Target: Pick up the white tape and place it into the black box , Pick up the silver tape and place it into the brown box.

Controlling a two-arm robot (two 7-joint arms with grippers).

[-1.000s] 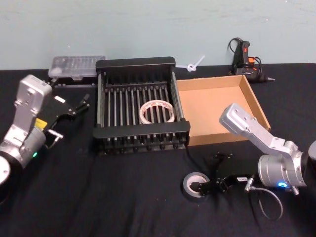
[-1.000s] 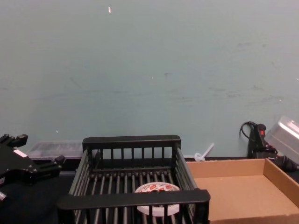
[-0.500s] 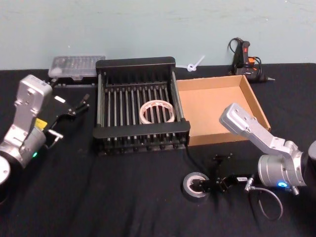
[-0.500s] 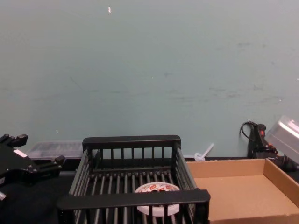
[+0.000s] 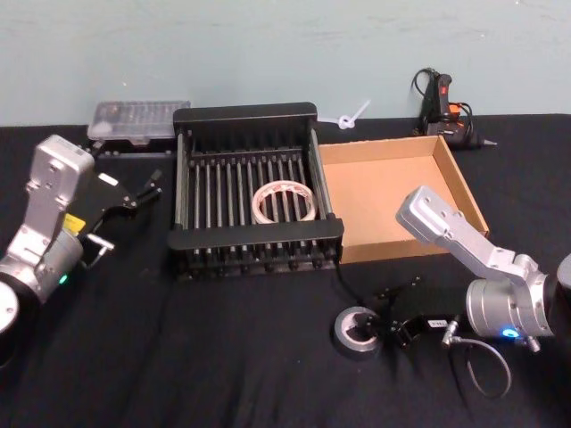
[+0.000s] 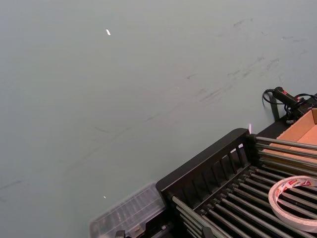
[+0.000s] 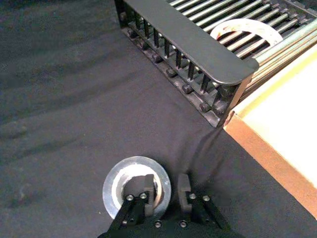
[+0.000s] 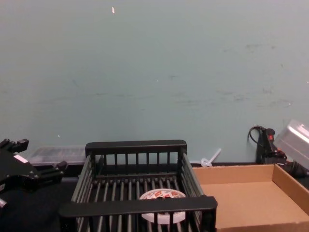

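So the white tape [image 5: 285, 201] is already lying flat on the slats of the black box [image 5: 254, 114], meaning the silver tape [image 5: 358, 331] is the one that matters now. It sits flat on the black bench [image 5: 223, 357], in front of the brown box [image 5: 464, 183] and off that box's near-left corner.

The right tool [image 7: 164, 187] is right on it. In the right wrist view its jaws are only partly open and straddle the roll's wall: one finger [image 7: 148, 186] is down in the hollow centre, the other just outside the rim. I can't tell if they're actually pinching yet, looks like a small gap is left.

Key relation for the next move: from the roll, the brown box lies farther from the robot and slightly to its right, with a low cardboard wall between. So I'd guess it needs a lift up and over that wall.

The left tool [image 5: 132, 194] hangs open beside the black box's left side, well away from the silver roll, so the right arm is clearly the nearer one.
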